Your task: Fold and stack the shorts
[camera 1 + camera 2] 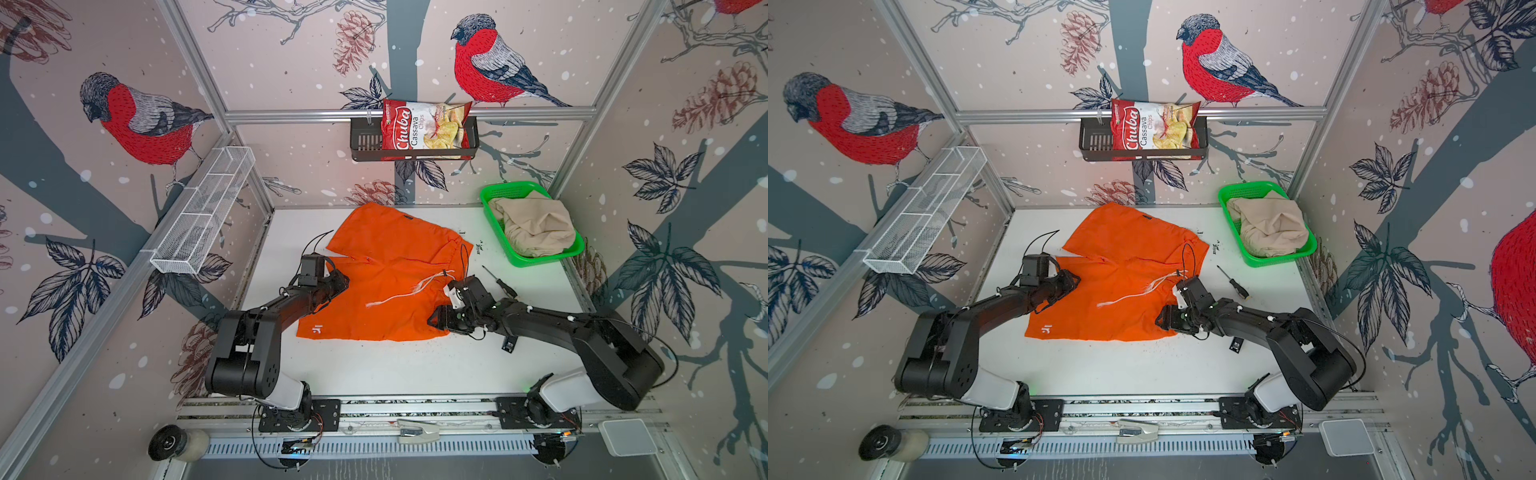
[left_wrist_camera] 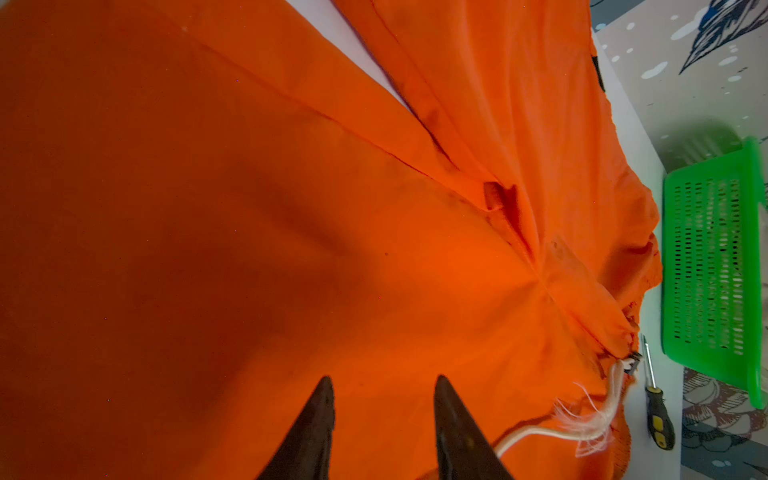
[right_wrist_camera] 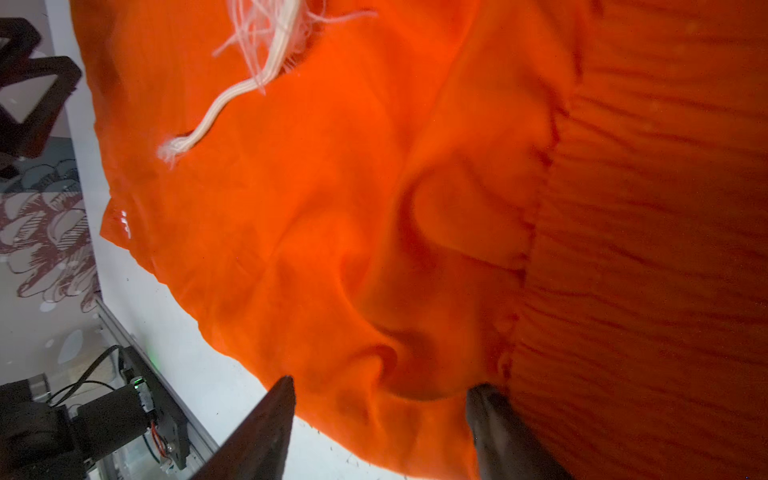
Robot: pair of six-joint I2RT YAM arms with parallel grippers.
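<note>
The orange shorts (image 1: 386,282) lie spread on the white table in both top views, with a white drawstring (image 1: 399,293) trailing over them and the waist toward the right. My left gripper (image 1: 340,283) is at the shorts' left edge. In the left wrist view it (image 2: 384,386) stands open just above the orange cloth, nothing between its fingers. My right gripper (image 1: 435,320) is at the near right corner of the shorts. It (image 3: 382,388) is open, its fingers either side of a rumpled cloth edge beside the gathered waist. The beige shorts (image 1: 536,226) lie crumpled in the green basket (image 1: 540,259).
A screwdriver (image 1: 500,283) lies on the table right of the orange shorts, and a small black part (image 1: 508,344) sits by my right arm. A chips bag (image 1: 424,126) stands in a black rack on the back wall. A white wire shelf (image 1: 203,212) hangs on the left wall.
</note>
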